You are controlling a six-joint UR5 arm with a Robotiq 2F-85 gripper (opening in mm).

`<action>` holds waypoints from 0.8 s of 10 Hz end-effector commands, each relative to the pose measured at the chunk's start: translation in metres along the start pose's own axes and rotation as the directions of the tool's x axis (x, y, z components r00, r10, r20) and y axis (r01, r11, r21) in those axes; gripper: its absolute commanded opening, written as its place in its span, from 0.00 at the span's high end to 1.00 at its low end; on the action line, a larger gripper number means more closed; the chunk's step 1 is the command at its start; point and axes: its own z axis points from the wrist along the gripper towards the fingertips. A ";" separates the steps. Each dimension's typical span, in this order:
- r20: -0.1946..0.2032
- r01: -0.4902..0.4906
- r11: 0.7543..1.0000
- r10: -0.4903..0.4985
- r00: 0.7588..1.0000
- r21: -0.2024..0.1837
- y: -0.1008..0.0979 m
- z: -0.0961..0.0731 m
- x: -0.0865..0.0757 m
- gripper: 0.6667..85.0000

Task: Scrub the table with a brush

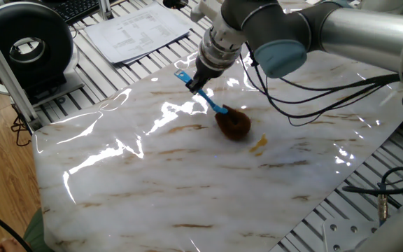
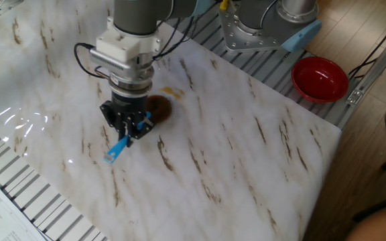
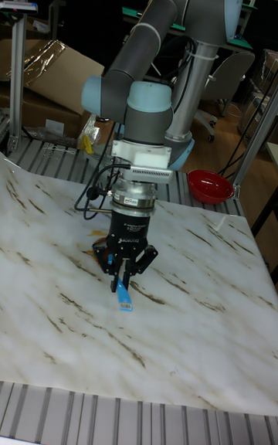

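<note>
My gripper (image 1: pixel 200 82) (image 2: pixel 129 127) (image 3: pixel 123 275) is shut on the thin blue handle of the brush (image 1: pixel 219 113) (image 2: pixel 120 147) (image 3: pixel 122 295). Its fuzzy brown head (image 1: pixel 233 125) (image 2: pixel 159 108) presses on the white marble-patterned table (image 1: pixel 187 189) (image 2: pixel 246 154) (image 3: pixel 201 314) near the middle. An orange-brown stain (image 1: pixel 259 144) (image 2: pixel 173 92) lies just beside the head. In the tall view the head is mostly hidden behind the gripper.
A red bowl (image 2: pixel 320 78) (image 3: pixel 210 184) sits off the table's edge by the arm's base. Papers (image 1: pixel 135 31) and a black round device (image 1: pixel 26 45) rest on the ribbed grey frame. Cables (image 1: pixel 327 98) trail over the table from the arm.
</note>
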 end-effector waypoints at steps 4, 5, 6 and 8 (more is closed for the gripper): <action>0.003 -0.098 0.994 0.099 0.995 -0.040 0.015 -0.004 0.004 1.00; 0.002 -0.055 0.998 0.055 0.998 -0.008 0.000 -0.006 0.008 1.00; -0.001 -0.015 1.000 0.015 1.000 0.019 -0.017 -0.011 0.012 1.00; 0.002 0.069 0.995 -0.069 0.998 0.076 -0.052 -0.017 0.020 1.00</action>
